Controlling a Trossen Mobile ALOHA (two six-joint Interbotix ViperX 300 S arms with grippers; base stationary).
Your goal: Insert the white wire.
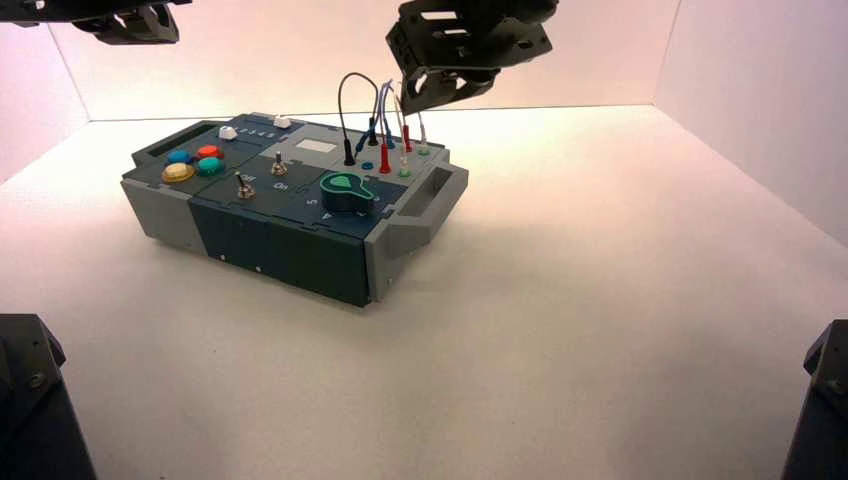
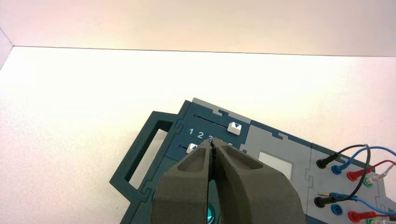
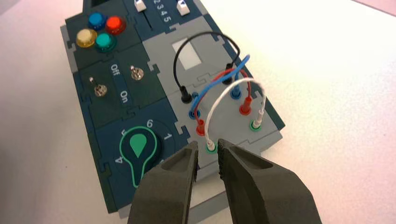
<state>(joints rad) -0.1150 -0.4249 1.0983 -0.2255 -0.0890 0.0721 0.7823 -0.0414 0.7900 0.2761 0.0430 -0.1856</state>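
Where the pale tabletop (image 1: 600,330) spreads out toward the white walls, you have wide bare room on every side of the grey and dark blue control box (image 1: 300,215), which sits turned at an angle toward the far left of the surface, with an open handle cut-out at each end.

Above the box's wire corner your right gripper (image 3: 207,156) hangs nose-down, its two dark wedge fingers parted by a narrow gap and holding nothing. You can see that gap sitting just short of the box's near edge, right beside the nearer plug.

Your left gripper (image 2: 211,148) is over the slider end of the box, its fingers pressed together with nothing between them.

On the box top you see a large teal pointer knob (image 3: 138,148), two small metal toggle switches (image 3: 135,73) and a cluster of four round coloured buttons (image 3: 100,31).

The thin white wire (image 3: 233,88) arches in a loop beside the red, blue and black leads, and both of its whitish plugs stand upright in green-ringed sockets: one at the box's edge nearest the right gripper, the other toward the far side.
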